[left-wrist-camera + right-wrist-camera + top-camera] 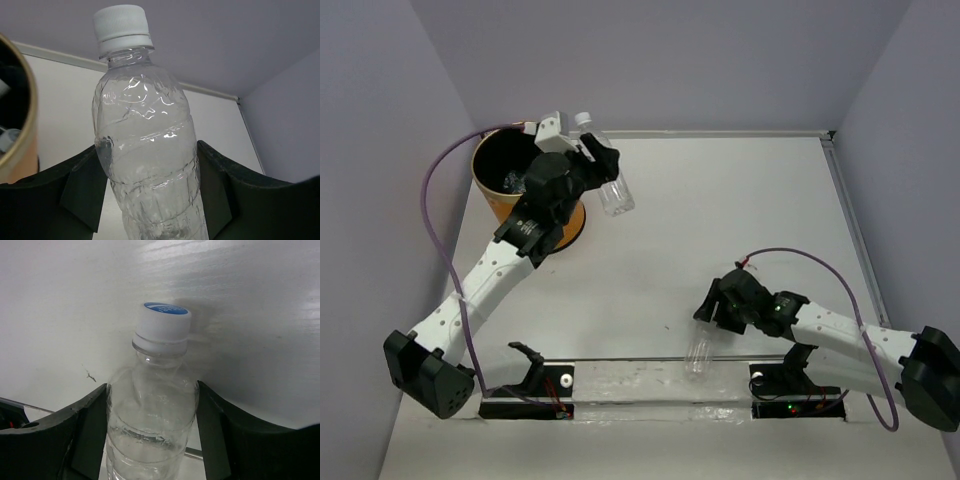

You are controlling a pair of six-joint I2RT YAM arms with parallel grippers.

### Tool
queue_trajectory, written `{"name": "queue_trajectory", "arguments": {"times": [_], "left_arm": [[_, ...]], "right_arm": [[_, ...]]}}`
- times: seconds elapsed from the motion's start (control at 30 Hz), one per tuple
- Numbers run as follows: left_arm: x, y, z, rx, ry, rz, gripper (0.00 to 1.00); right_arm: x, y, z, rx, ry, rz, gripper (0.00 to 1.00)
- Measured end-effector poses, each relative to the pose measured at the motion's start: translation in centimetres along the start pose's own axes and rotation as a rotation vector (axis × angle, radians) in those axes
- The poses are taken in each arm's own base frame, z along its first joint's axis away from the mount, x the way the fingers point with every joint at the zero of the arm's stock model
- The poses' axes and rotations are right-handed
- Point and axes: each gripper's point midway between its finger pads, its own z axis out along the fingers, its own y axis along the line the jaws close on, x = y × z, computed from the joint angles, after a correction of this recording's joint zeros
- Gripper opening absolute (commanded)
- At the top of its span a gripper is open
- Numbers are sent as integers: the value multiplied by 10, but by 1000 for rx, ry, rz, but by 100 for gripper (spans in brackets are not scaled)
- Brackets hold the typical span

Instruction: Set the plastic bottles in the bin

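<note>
- Left gripper (604, 163) is clamped on a clear bottle (145, 140) with a white cap. Its dark fingers (80, 192) press the crinkled body from both sides, and the bottle is up in the air, cap pointing away from the wrist.
- From above, that bottle hangs just beside the orange bin (492, 205), off its right rim and not over the black opening. I can see something pale already lying inside the bin.
- As I read it, the step in hand is the drop. I would carry the bottle left until its whole length sits over the opening before I let the jaws go.
- Releasing where it is now would probably clip the rim or send the bottle rolling across the table (720, 200).
- The bin is much wider than the bottle, so aiming at the middle leaves plenty of slack. Tilting the base down first should help it slide in cleanly.
- Right gripper (715, 308) has its pads against the sides of the near bottle (150, 415), the one with the blue-topped white cap, close to the near edge of the table.
- I cannot tell whether that bottle is lifted or resting on the surface, so I would hold the right arm until the left one is out of the way.
</note>
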Motion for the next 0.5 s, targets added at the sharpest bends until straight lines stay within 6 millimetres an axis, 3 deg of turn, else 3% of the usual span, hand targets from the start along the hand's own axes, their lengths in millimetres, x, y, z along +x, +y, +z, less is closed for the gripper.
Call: {"name": "queue_trajectory", "arguments": {"times": [0.1,0.23,0.33,0.5], "left_arm": [[-34,37,-5,-97,-82,-13,56],[-85,88,-11,-248,-192,-25,57],[-122,113,-13,-340,-272,-21,57],[-154,146,-10,-479,-357,23,59]], "right_arm": [[-6,2,-1,-11,-33,-7,41],[-20,17,-9,-91,-102,-5,39],[-26,25,-13,-147,-138,-6,39],[-33,35,-20,-204,-174,-29,39]]}}
